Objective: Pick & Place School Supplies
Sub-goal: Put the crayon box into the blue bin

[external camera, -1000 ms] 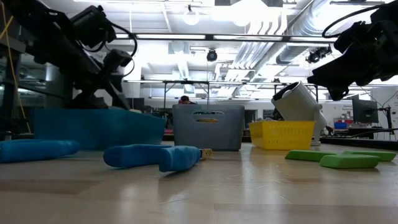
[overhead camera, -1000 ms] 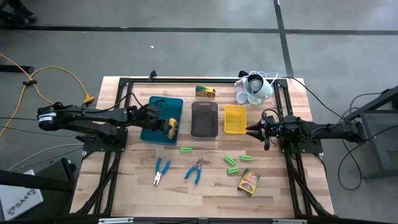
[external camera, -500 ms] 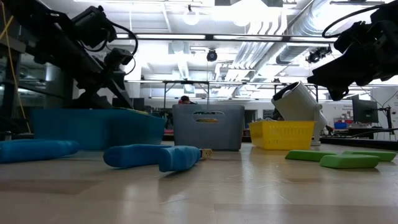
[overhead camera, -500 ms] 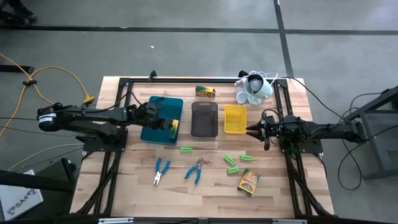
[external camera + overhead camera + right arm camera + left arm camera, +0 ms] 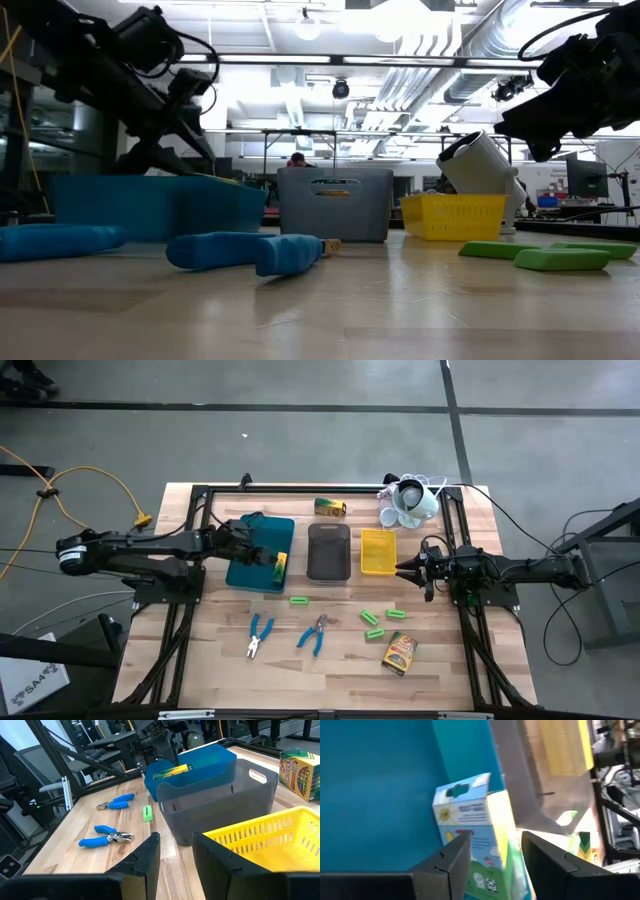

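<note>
Wooden table (image 5: pixel 330 670); left hand (image 5: pixel 262 557) apart around box (image 5: pixel 480 840) in teal tray (image 5: pixel 250 570)

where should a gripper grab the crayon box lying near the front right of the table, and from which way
The crayon box lies flat on the table, broad printed face up and turned at a slant, clear of the green sticks. Probably best to come straight down from above and close across its two long narrow sides, fingers turned to match the slant. The right gripper is nearer.
</note>
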Available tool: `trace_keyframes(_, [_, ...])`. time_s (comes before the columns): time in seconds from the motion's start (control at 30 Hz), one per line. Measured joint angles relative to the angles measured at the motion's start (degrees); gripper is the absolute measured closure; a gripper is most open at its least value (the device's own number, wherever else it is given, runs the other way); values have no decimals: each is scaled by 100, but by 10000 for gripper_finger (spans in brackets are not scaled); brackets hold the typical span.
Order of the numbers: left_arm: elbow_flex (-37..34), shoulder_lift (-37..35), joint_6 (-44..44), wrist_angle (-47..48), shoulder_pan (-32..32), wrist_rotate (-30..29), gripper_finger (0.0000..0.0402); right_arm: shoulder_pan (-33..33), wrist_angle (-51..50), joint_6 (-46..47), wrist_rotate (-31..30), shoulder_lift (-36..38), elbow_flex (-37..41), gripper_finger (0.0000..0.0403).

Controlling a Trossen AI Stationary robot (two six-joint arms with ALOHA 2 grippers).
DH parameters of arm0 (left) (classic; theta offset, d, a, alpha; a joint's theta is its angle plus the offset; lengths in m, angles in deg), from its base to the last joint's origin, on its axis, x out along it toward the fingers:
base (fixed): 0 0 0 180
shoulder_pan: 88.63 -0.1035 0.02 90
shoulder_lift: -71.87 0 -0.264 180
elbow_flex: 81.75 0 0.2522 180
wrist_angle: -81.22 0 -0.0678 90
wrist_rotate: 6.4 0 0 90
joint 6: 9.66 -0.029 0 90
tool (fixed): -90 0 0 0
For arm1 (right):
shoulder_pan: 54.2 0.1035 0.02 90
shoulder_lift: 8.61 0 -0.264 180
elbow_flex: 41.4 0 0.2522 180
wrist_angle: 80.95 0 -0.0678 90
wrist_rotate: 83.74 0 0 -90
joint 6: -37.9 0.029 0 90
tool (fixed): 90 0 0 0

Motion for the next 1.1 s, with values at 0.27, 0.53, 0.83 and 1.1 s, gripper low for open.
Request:
trace_keyframes(0.27, [9,-544,-219,149,0,2,231,2,-2,0,0,0,0,297])
trace_keyframes(0.53, [9,-553,-213,170,282,168,231,1,-2,0,2,2,0,297])
trace_keyframes(0.83, [68,-64,213,-197,782,103,231,0,-1,0,0,2,0,297])
trace_keyframes(1.1, [1013,613,48,742,852,173,232,-1,0,0,1,1,0,297])
